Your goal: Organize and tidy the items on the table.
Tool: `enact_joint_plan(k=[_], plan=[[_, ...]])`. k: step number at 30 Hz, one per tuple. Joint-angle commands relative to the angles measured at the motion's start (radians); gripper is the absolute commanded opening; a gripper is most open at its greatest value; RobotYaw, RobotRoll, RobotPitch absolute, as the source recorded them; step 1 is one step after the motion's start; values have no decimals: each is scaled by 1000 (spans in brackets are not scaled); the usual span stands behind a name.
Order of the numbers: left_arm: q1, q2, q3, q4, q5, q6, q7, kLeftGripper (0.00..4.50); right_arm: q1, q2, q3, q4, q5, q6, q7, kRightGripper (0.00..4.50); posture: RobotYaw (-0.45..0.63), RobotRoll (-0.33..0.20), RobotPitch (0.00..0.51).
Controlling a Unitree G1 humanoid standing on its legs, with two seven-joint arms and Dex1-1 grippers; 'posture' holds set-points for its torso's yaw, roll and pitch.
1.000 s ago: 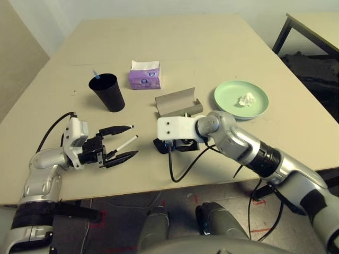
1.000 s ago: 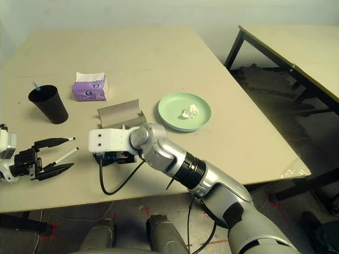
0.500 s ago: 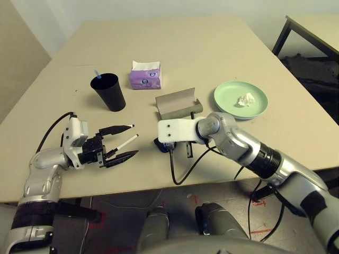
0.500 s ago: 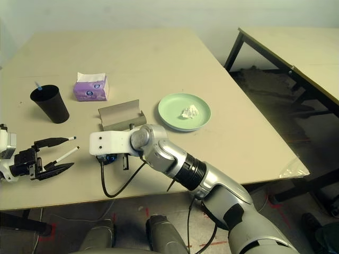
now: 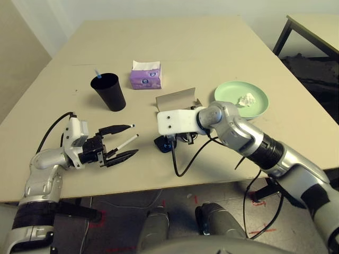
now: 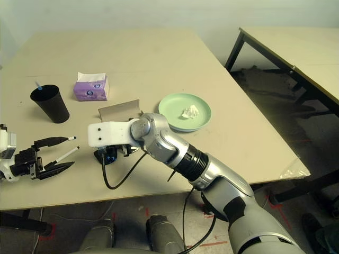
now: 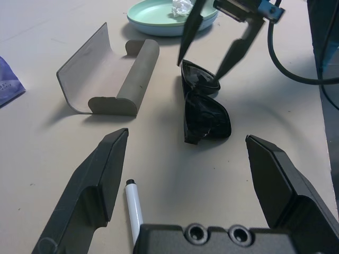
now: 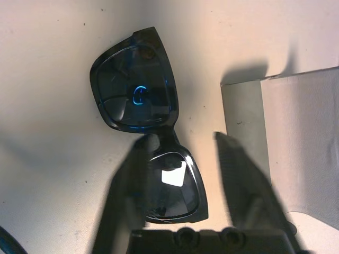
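Our right gripper (image 8: 183, 140) stands partly open and empty above the glossy black plastic sunglasses (image 8: 135, 87), one lens near its fingers, the open grey glasses case (image 7: 143, 69) just beside them. Our left gripper (image 7: 185, 138) is wide open, holding nothing, a white black-capped marker (image 7: 134, 209) lying near its fingers. We judge we're picking up the sunglasses; next, straddle the frame squarely, then close. From above, our right arm partly hides case and glasses.
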Motion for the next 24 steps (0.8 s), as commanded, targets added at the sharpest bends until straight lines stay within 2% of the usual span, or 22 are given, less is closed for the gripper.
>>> enact_joint_plan(k=[1,2,3,10,12,15,19,23,24], plan=[[13,-3,10,7,1,-16,1,4500,27,-3,19,29,-25,-33,-2,3960,13,0,68],[15,-2,11,6,1,-17,1,4500,32,-1,19,35,-29,-39,-4,4358,14,0,69],[17,-1,12,6,0,-17,0,4500,36,3,17,42,-33,-44,-6,4471,14,0,69],[23,3,14,5,-2,-20,0,4500,52,39,11,89,-63,-74,-30,4471,15,0,70],[23,3,14,5,-2,-21,-1,4500,57,50,8,95,-66,-77,-33,4232,15,0,69],[25,2,13,4,-3,-24,-1,4500,67,53,6,94,-72,-86,-30,3487,18,0,69],[25,2,13,7,-3,-26,-2,4500,75,51,1,90,-79,-95,-23,1827,19,0,65],[26,1,13,8,-3,-27,-1,4500,74,45,-8,85,-83,-104,-12,456,19,0,64],[26,1,13,8,-3,-26,-1,4500,72,43,-10,84,-84,-107,-9,238,19,0,64]])
